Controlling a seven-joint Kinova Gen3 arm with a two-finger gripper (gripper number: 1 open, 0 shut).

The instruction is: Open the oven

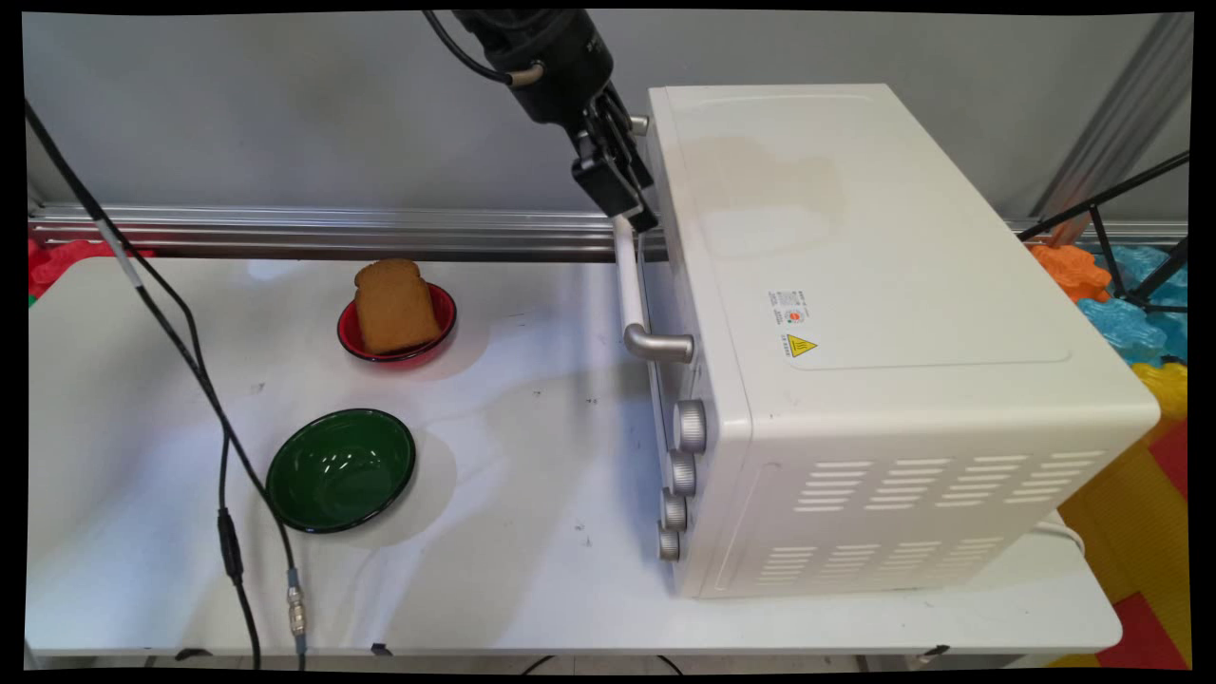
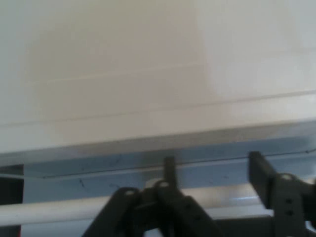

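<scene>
We see the black two-finger gripper (image 1: 635,211) reaching down from the top of the main view to the door handle (image 1: 629,285) of a white toaster oven (image 1: 855,313), which stands on the right half of the white table (image 1: 532,532) with its door side facing left. The gripper sits at the far end of the handle's pale bar. In the hand view its fingers (image 2: 261,173) stand by that bar (image 2: 54,210), which runs across the lower frame; we cannot tell whether they are pressed onto the bar, bracketing it or doing neither. Beyond the bar, the hand view shows the oven's top edge (image 2: 148,98) filling the upper frame. The handle's near end curves back into the oven door through a grey metal bracket (image 1: 660,344). Below it, four silver knobs (image 1: 679,475) run in a column down the oven's front. A yellow warning sticker (image 1: 801,346) lies on the oven's top panel. Well to the left of the oven, a slice of toast (image 1: 394,306) leans in a small red bowl (image 1: 353,339), and nearer to us a dark green bowl (image 1: 340,470) sits empty. Black cables (image 1: 223,446) hang across the table's left side.
</scene>
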